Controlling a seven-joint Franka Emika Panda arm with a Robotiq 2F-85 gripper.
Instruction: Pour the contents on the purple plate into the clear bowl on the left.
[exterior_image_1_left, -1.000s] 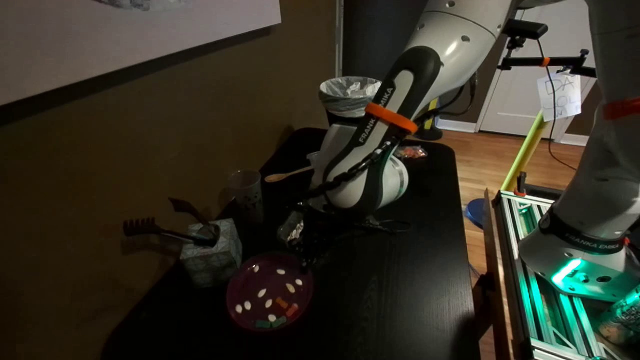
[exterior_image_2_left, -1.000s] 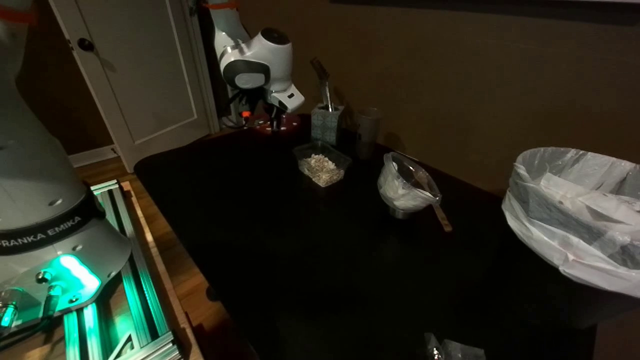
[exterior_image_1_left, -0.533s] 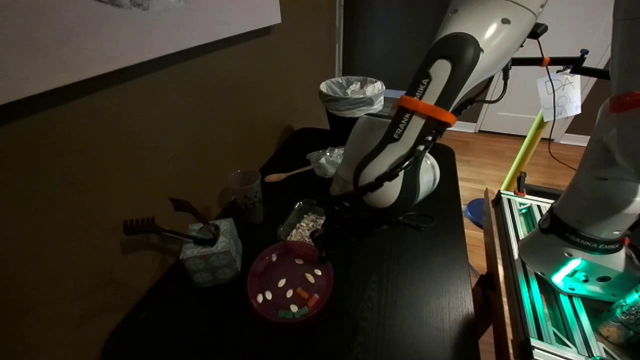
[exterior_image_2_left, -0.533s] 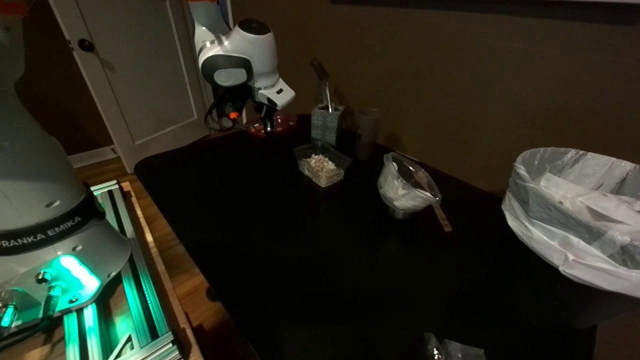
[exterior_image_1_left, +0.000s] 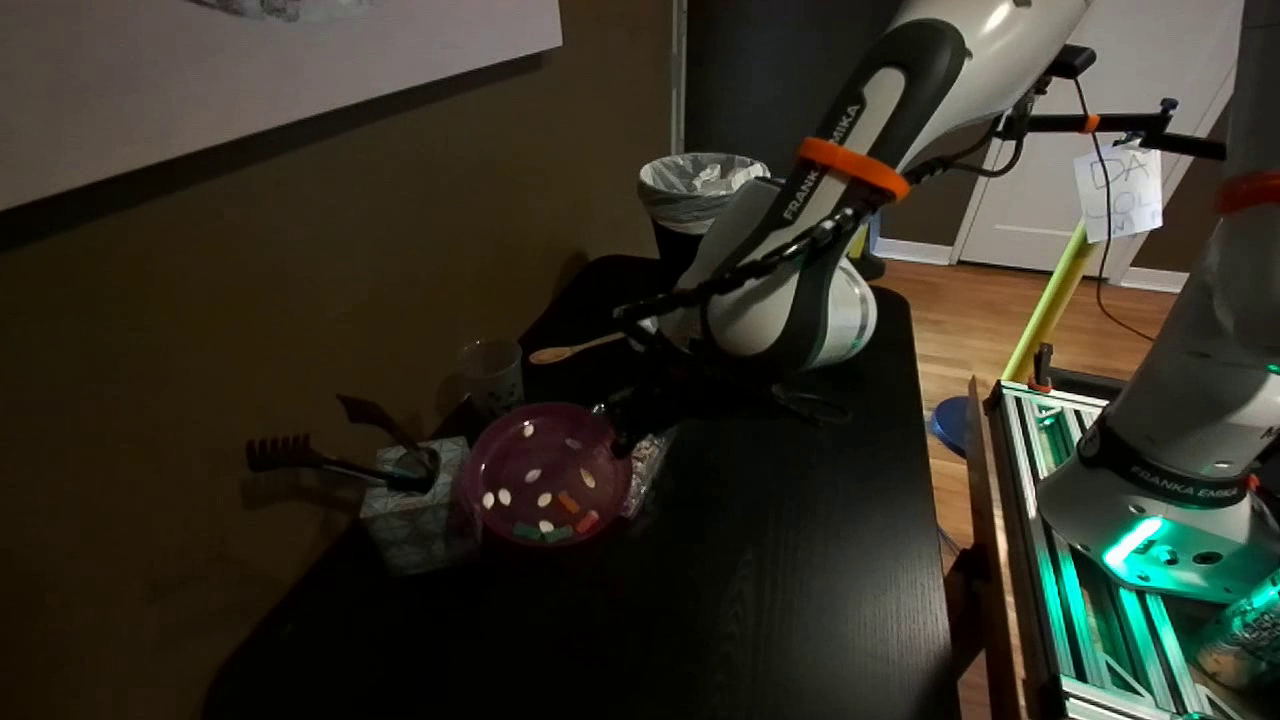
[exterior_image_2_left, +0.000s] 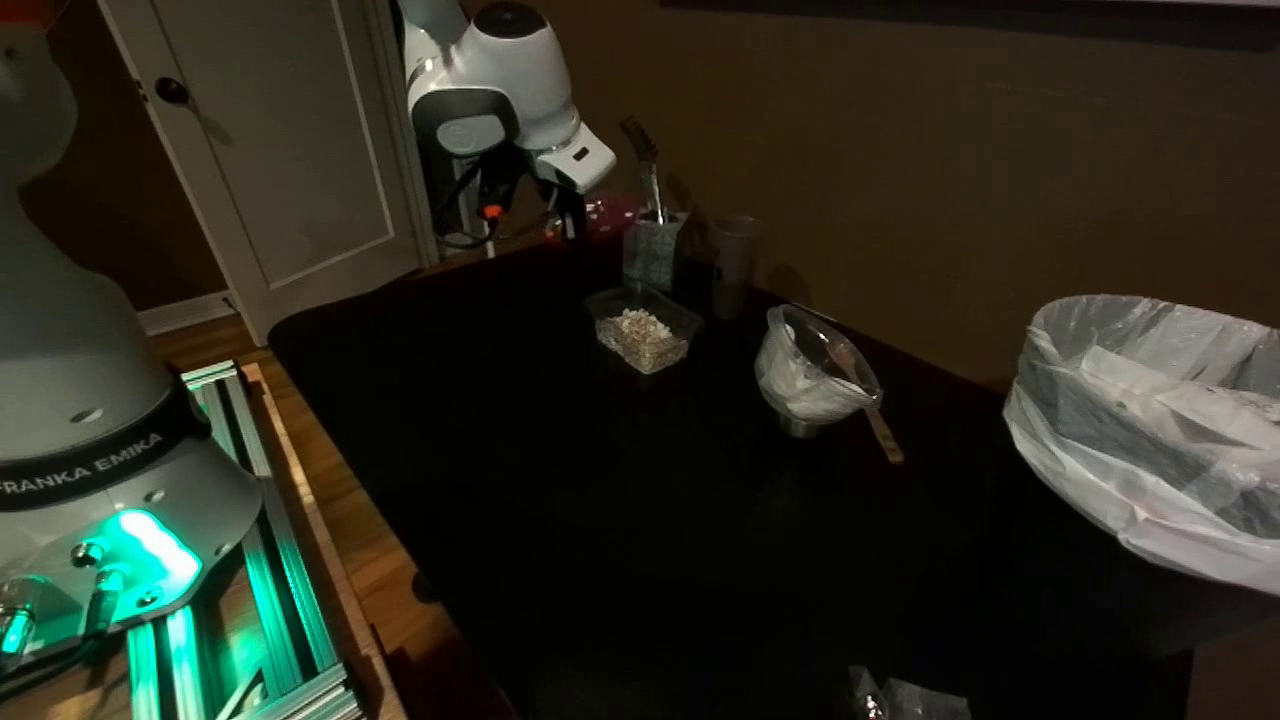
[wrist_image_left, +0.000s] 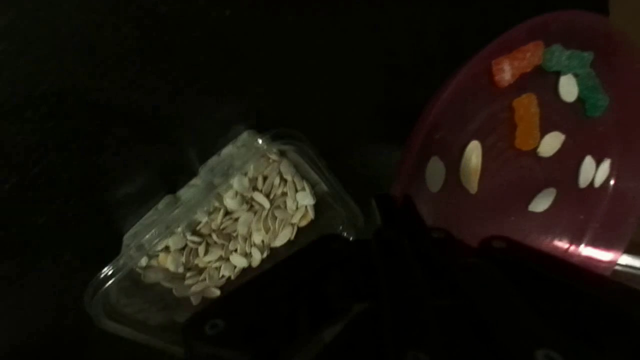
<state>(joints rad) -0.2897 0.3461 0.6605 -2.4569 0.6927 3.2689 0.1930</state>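
Arm: we see the smooth white arm (exterior_image_2_left: 535, 75) reach across the desk (exterior_image_2_left: 600, 520) from the robot-side edge, its wrist low and its fingers (exterior_image_2_left: 571, 215) pointing down.
Grip: we find the fingers closed on the rim of the purple plate (exterior_image_1_left: 500, 460), their black surfaces partly lost in shadow.
Purple plate: round, glossy and translucent, held above the desk near the wall-side edge, at the end away from the lined bin (exterior_image_2_left: 1090, 450); it spreads from the fingers toward that edge.
Load: flat, pale, oval seeds (wrist_image_left: 471, 166) and ridged, sugary-looking candies (wrist_image_left: 526, 121) in red, orange and green.
Clear container (wrist_image_left: 175, 210): squared and thin-walled, heaped with similar seeds, standing on the desk below and near the fingers, on their bin side.
Wall-side edge: a patterned box (exterior_image_1_left: 415, 515) holding dark utensils (exterior_image_1_left: 310, 458), with a tall cup (exterior_image_2_left: 736, 265) near it.
Bin end: a tilted round bowl (exterior_image_2_left: 790, 395), clear, with white material inside.
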